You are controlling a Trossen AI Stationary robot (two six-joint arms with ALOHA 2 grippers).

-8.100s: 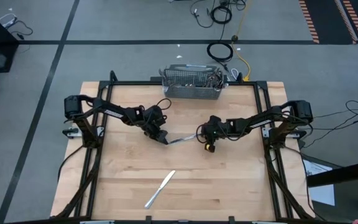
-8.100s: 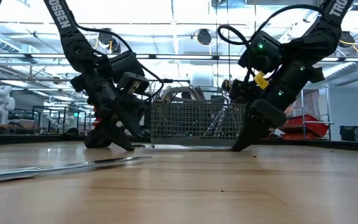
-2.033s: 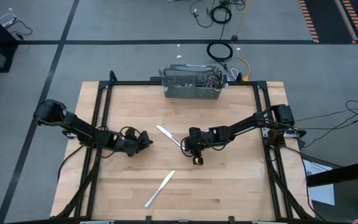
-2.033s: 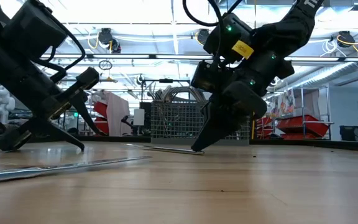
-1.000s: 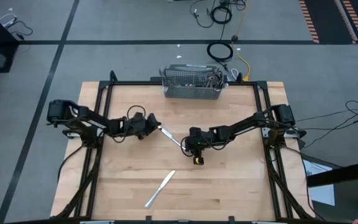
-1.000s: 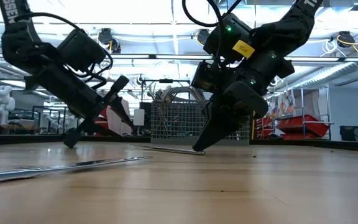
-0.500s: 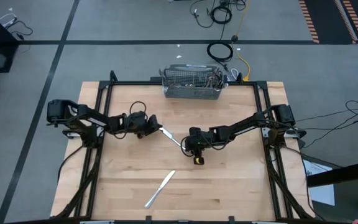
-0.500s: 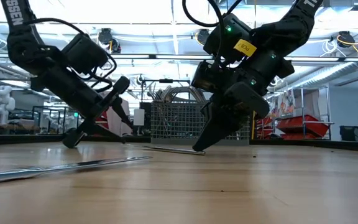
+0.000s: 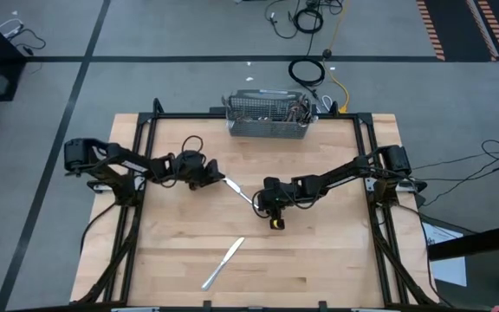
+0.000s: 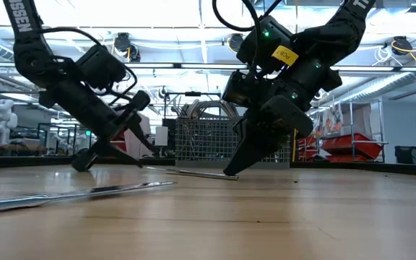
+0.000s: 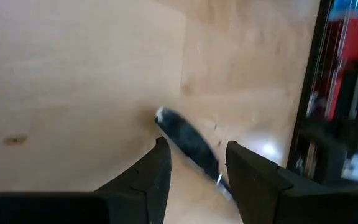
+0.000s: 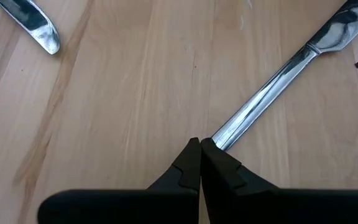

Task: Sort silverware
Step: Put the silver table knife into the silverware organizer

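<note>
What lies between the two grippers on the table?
A single knife spans the gap between the left gripper and the right gripper; otherwise bare wood, clearest in the high view.

Both arms reach inward, low toward the middle. The left hand point(image 9: 221, 180) has its fingers parted; the right hand point(image 9: 257, 202) is pinched closed.
</note>
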